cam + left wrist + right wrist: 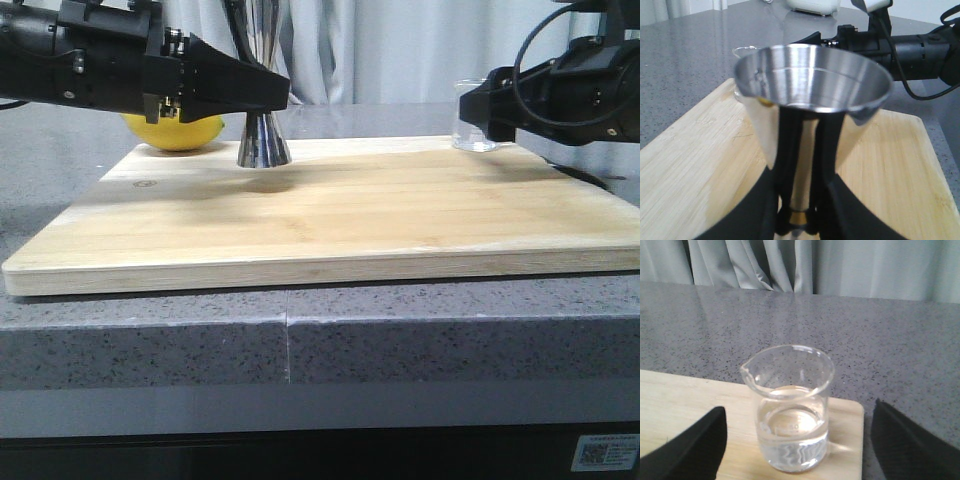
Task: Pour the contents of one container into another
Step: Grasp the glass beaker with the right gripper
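Near the back-left corner of the wooden cutting board (330,215) a lemon (172,131) lies behind the left arm. The left gripper (262,92) is pinching the steel jigger (263,140) at its narrow gold waist, with the jigger upright on its lower cone close to the board's back edge, left of middle. In the left wrist view the fingers (827,150) press either side of the stem below the wide upper cup, which appears empty. The hold is on a thin, slick band, so I judge that a bump or an off-centre squeeze could twist the jigger or tip it on its small foot.

At the back-right corner stands the glass beaker (792,410), upright, roughly half full of clear liquid, its pour lip turned toward the board's left side. The right gripper (797,450) is spread wide, a finger on each side of the beaker and apart from the glass. Risks here, as I judge them: closing unevenly would shove the beaker toward the nearby board edge; gripping smooth glass too lightly lets it slip when lifted; tilting too fast would overshoot the jigger's mouth and spill onto the board.
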Tool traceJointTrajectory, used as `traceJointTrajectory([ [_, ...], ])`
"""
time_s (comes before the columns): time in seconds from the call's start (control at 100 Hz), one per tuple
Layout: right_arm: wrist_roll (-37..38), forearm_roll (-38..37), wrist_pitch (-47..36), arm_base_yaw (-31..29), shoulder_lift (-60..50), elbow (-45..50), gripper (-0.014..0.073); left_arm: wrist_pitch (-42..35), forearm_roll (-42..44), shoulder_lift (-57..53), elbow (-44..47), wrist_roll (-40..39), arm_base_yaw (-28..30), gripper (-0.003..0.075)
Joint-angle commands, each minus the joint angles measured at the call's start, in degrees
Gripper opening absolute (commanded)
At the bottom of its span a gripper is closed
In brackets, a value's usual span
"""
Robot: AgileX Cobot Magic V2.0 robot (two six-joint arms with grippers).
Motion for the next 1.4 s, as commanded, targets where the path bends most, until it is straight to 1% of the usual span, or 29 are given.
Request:
traceJointTrajectory([
  [0.0, 0.73, -0.56, -3.74, -0.15, -1.35, -2.71, 0.0531, 6.49, -4.23, -3.29, -1.63, -0.28, -0.58, -0.0019],
  [0.12, 1.82, -1.37, -3.28, -0.15, -0.48, -4.09, 0.0531, 6.49, -4.23, -3.29, -1.63, -0.28, -0.58, -0.0019],
  [0.52, 1.8, -2.31, -2.36, -0.15, 2.23, -6.87, 0.0531, 6.49, -4.23, -3.29, -1.63, -0.28, -0.58, -0.0019],
  [0.85, 2.83, -2.89, -2.27, -0.15, 2.87, -7.42, 0.053, 6.49, -4.23, -3.29, -1.63, -0.28, -0.58, -0.0019],
  [0.9, 2.83, -2.89, -2.27, -0.15, 2.87, -7.42, 0.0521, 6.49, -4.23, -3.29, -1.63, -0.28, -0.58, -0.0019],
  [1.02, 2.83, -3.13, -2.27, -0.15, 2.87, -7.42, 0.0457, 6.49, -4.23, -3.29, -1.63, -0.28, -0.58, -0.0019],
  [1.09, 2.83, -3.69, -2.27, -0.15, 2.87, -7.42, 0.0435, 6.49, -4.23, -3.29, -1.63, -0.28, -0.58, -0.0019],
  [1.39, 2.83, -4.99, -2.27, -0.15, 2.87, -7.42, 0.0434, 6.49, -4.23, -3.29, -1.63, -0.28, -0.58, -0.0019],
])
